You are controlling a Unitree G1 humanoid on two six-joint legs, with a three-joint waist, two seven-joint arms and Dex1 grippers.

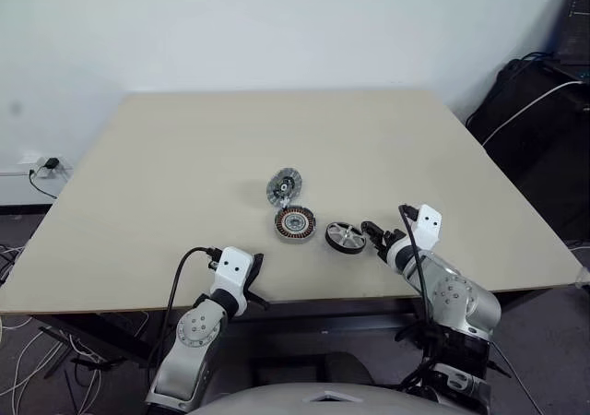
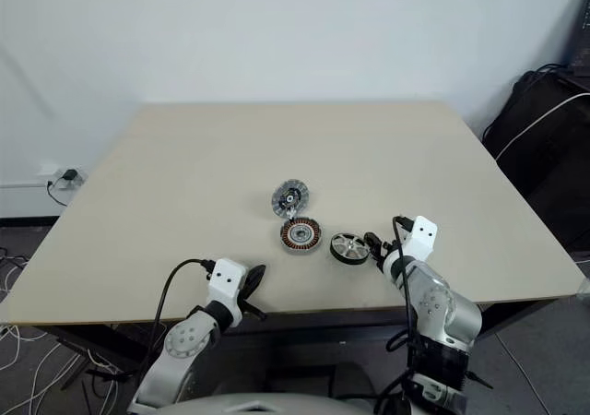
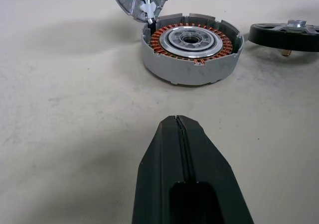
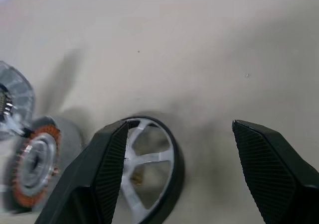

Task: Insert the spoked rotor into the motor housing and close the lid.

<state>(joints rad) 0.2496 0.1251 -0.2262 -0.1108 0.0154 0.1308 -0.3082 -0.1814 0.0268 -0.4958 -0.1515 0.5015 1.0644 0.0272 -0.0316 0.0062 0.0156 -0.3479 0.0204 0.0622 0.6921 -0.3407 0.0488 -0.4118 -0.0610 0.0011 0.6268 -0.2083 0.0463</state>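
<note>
Motor housing (image 1: 295, 222) as landmark, flat on table (image 1: 184, 184), copper windings up. Lid (image 1: 284, 185) just behind housing, tilted up on edge, touching housing rim. Spoked rotor (image 1: 345, 237) just right of housing, lying flat, apart from it. My right tool (image 4: 177, 154) right of rotor, fingers spread wide, nothing held, one finger over rotor in wrist view. My left tool (image 3: 180, 129) near side of housing, fingers pressed together, empty.

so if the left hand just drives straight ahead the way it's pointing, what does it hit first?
Probably the motor housing: in the left wrist view it sits directly beyond the shut left hand, bare table between them. The propped-up lid stands behind it; depth is unclear.
</note>
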